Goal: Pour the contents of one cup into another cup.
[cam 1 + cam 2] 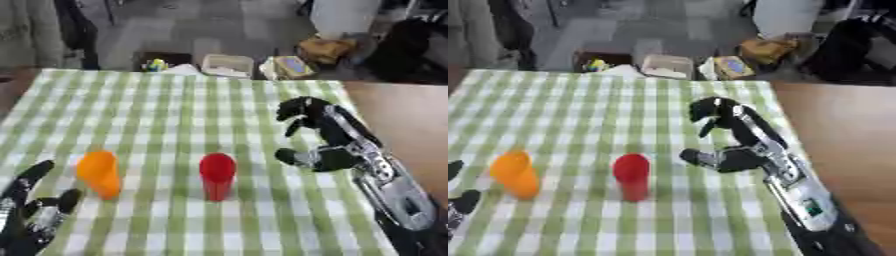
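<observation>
The right hand [319, 135] is reaching in over the checked cloth [175, 105], its arm [394, 192] coming from the lower right, and it is hanging spread with nothing in it: the fingers [297, 110] are curving forward and slightly downward at the far end, the thumb [293, 156] is jutting out toward the left, and a wide gap is showing between them. It is touching neither cup. The red cup [217, 176] is standing upright just left of the thumb, apart from it, with cloth showing between the two; the hand is above the cloth, not resting on it. The cup is looking plain and solid red, a little wider at the rim than at the base, and its contents cannot be seen. The orange cup [99, 174] is standing further left of the right hand, beyond the red one and well apart from it, also upright, tapering toward the base; its inside is likewise not readable. The left hand [31, 212] is sitting idle at the lower left corner, fingers relaxed and pointing up, holding nothing, with the orange cup just up and to its right and not in contact. Both cups are standing on the cloth in a rough row, level with the right thumb.
</observation>
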`<act>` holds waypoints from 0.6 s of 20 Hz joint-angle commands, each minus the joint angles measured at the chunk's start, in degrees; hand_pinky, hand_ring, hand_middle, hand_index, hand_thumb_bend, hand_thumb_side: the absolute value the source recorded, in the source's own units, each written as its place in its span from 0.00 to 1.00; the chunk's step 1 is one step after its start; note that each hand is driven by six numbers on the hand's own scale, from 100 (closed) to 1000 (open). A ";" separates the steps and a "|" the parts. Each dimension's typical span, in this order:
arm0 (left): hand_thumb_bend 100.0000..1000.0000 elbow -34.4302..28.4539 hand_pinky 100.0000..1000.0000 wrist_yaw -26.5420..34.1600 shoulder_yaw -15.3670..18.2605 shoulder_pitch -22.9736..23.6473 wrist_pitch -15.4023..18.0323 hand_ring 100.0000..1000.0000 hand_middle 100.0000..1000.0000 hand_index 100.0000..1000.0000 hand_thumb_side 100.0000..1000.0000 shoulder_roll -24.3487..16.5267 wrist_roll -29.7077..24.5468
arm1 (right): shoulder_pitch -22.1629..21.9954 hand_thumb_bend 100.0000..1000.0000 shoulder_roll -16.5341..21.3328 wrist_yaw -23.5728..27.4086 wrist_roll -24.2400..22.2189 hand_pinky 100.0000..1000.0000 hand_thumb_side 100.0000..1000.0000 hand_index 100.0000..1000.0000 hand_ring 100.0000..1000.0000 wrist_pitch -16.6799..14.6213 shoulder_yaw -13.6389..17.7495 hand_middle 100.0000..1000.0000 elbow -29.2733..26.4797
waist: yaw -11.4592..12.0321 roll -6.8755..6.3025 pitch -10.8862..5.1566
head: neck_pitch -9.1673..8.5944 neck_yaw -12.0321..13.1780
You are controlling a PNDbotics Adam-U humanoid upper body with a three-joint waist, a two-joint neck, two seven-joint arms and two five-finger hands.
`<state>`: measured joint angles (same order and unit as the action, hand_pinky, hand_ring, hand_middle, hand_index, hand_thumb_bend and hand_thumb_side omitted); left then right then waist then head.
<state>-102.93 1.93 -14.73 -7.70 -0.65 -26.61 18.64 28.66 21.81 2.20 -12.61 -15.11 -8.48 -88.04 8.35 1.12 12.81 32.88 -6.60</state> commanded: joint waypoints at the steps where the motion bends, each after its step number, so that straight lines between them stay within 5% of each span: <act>1: 0.63 -0.57 0.60 -0.36 0.03 -0.77 0.08 1.00 0.88 0.87 0.54 -1.16 0.87 | 0.78 0.60 0.92 0.45 -0.03 0.46 0.19 0.74 0.67 0.04 0.40 0.63 -1.11 | 0.00 -0.05 -0.58 | -0.37 -0.10; 12: 0.61 5.85 0.57 2.82 -0.14 -3.67 3.38 1.00 0.81 0.82 0.45 -1.97 10.46 | 0.92 0.58 0.43 0.56 0.27 0.46 0.20 0.74 0.66 0.17 0.45 0.61 -1.41 | -0.44 0.92 0.68 | -0.47 0.02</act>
<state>-97.20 4.17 -15.01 -10.73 2.08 -26.79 27.84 28.72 21.73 2.26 -12.53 -15.05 -8.48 -88.17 7.93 2.25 14.34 32.84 -6.63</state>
